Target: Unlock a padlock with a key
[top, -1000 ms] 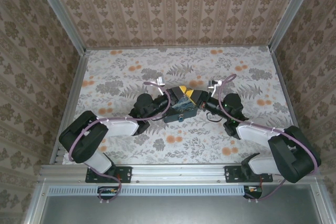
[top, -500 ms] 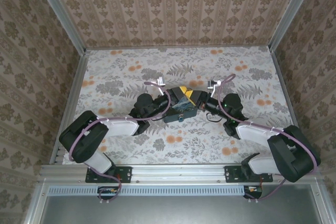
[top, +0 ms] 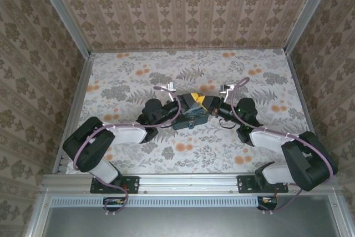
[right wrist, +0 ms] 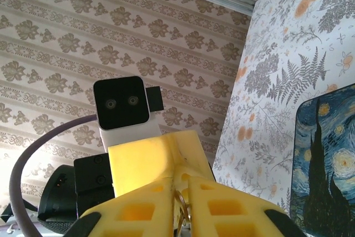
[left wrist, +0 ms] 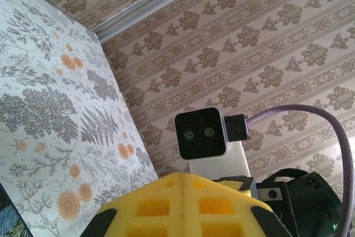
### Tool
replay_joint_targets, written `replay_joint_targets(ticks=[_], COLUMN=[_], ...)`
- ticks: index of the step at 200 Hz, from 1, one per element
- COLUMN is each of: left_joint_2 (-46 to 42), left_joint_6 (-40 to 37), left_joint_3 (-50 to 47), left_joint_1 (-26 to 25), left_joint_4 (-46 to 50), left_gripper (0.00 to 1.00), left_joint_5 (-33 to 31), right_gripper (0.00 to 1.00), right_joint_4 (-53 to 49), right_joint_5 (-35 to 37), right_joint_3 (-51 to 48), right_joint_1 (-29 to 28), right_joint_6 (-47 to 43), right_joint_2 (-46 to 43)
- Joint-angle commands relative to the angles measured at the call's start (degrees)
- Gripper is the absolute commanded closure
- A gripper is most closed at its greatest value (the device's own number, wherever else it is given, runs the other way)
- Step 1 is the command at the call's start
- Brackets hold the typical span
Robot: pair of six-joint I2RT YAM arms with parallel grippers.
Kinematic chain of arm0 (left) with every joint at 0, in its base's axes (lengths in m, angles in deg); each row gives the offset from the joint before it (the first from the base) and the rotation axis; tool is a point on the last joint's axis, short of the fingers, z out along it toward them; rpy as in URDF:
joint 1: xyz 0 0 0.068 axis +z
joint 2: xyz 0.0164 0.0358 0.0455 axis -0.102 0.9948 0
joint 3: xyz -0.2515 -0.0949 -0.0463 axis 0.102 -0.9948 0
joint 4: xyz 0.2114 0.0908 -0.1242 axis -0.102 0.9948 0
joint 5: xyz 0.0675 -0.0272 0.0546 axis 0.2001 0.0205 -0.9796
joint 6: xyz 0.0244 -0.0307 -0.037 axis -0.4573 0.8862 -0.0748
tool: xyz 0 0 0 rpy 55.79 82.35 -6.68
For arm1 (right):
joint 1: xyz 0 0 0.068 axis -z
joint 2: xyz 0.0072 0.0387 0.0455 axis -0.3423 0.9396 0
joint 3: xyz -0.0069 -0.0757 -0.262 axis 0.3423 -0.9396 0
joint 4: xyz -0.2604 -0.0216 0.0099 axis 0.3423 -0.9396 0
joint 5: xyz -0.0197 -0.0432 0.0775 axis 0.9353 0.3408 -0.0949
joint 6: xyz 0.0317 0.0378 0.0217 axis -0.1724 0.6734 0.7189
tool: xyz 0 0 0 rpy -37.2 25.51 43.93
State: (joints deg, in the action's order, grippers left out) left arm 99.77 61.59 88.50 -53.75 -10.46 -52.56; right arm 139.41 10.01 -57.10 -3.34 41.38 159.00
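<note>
Seeing both arms meet at frame centre on top cam. Left gripper (left wrist: 183, 195) has its fingers pressed together. Right gripper (right wrist: 180, 192) pinches a metal ring (right wrist: 181, 203) in a slim gap. Padlock (top: 190, 124) looks like a tiny teal speck at the lower edge of the painted box (right wrist: 327, 159), approx. only.

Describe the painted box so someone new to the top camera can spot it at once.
On the floral table, go to the middle, where the yellow-fingered left gripper and right gripper, shut on a metal ring, meet. The box lies flat just below them, towards the arm bases. It is the one dark blue thing there, painted with a swirling starry night.
</note>
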Motion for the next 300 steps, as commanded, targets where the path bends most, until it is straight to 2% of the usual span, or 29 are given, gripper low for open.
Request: replay_joint_targets(ticks=[1, 54, 107, 147, 197, 232, 247, 260, 280, 300], left_joint_2=[0.9, 1.3, 1.4, 1.4, 1.6, 1.2, -0.6, -3.5, -9.9, -17.5], left_joint_6=[0.1, 0.3, 0.2, 0.1, 0.1, -0.2, -0.3, -1.3, -4.5, -10.3], left_joint_3=[2.0, 2.5, 2.7, 2.5, 2.5, 2.4, 1.4, 0.1, -1.5, -1.2], left_joint_1=[0.2, 0.2, 0.1, 0.1, 0.1, 0.2, 1.0, 1.9, 2.5, 1.8], left_joint_4=[0.1, 0.0, 0.3, 0.5, 0.6, 0.6, 1.2, 3.2, 10.6, 25.3], left_gripper=[1.00, 1.00, 1.00, 1.00, 1.00, 1.00, 0.78, 0.66, 0.50, 0.39], left_joint_5=[2.6, 2.7, 2.5, 2.2, 2.0, 1.9, 1.3, 0.8, 0.1, -1.2], right_gripper=[0.85, 0.78, 0.80, 0.85, 1.00, 1.00, 1.00, 1.00, 1.00, 1.00], right_joint_4=[2.0, 3.4, 4.0, 4.3, 4.5, 3.2, -0.2, -3.2, -7.6, -11.9], right_joint_5=[-2.1, -5.4, -6.0, -6.4, -6.8, -5.8, -4.3, -3.3, -2.8, -2.5], right_joint_3=[0.9, 1.8, 1.5, 1.4, 1.4, 1.0, 0.3, -0.3, -0.3, -0.1], right_joint_1=[0.6, 0.6, 0.5, 0.5, 0.5, 0.4, 0.6, 1.0, 1.9, 3.3], right_joint_6=[-0.9, -0.4, -0.2, 0.0, 0.2, -0.3, -1.9, -3.2, -4.8, -6.5], right_joint_2=[0.4, 1.5, 1.4, 1.2, 1.0, 0.5, -0.6, -1.8, -3.4, -4.7])
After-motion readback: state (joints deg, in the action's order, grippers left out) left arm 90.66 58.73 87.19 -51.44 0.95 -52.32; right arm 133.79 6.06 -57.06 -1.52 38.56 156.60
